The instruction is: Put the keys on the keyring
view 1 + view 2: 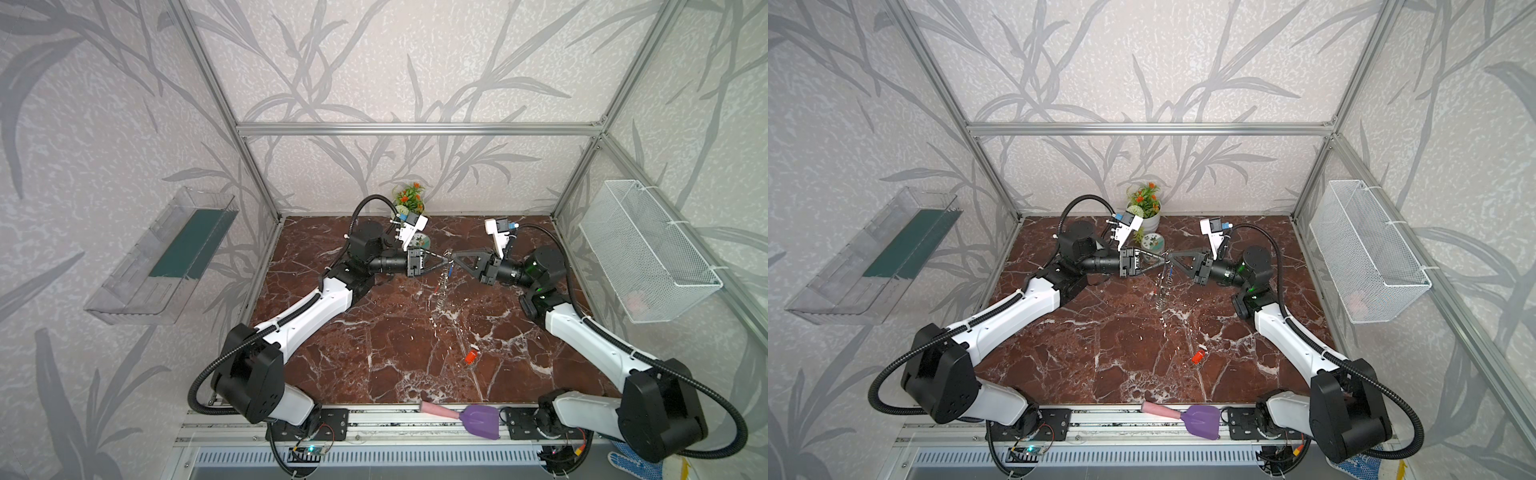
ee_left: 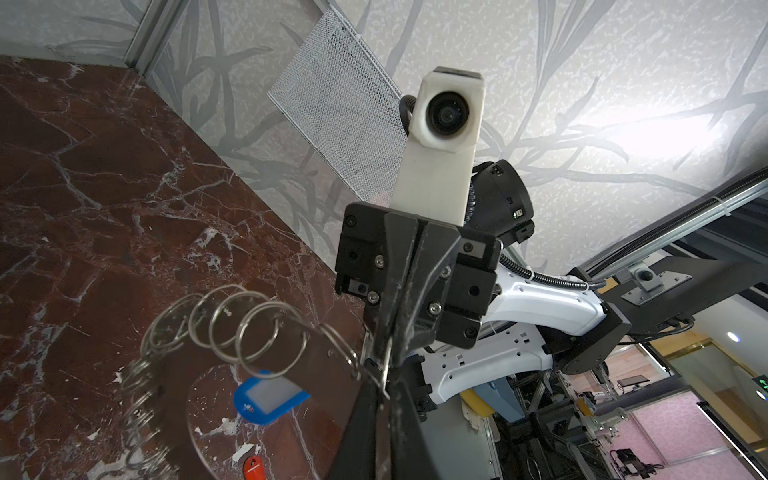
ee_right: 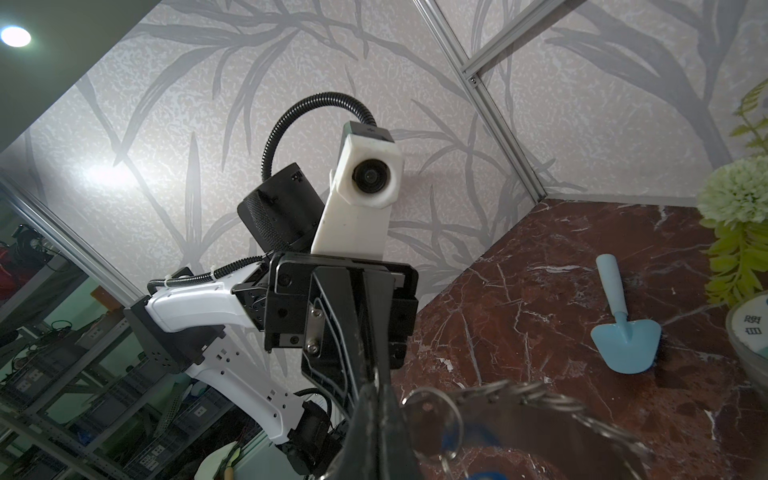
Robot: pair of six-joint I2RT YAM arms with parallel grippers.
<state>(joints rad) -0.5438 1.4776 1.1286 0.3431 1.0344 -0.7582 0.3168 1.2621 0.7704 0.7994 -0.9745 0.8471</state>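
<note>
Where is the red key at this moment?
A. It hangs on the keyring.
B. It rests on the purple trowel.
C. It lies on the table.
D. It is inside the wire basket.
C: in both top views the red key lies alone on the brown table, apart from the raised keyring.

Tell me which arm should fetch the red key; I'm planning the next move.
Right. The red key lies on the table's right half, nearer the right arm's base. The left gripper is shut on the keyring too, so the right gripper could probably let go.
</note>
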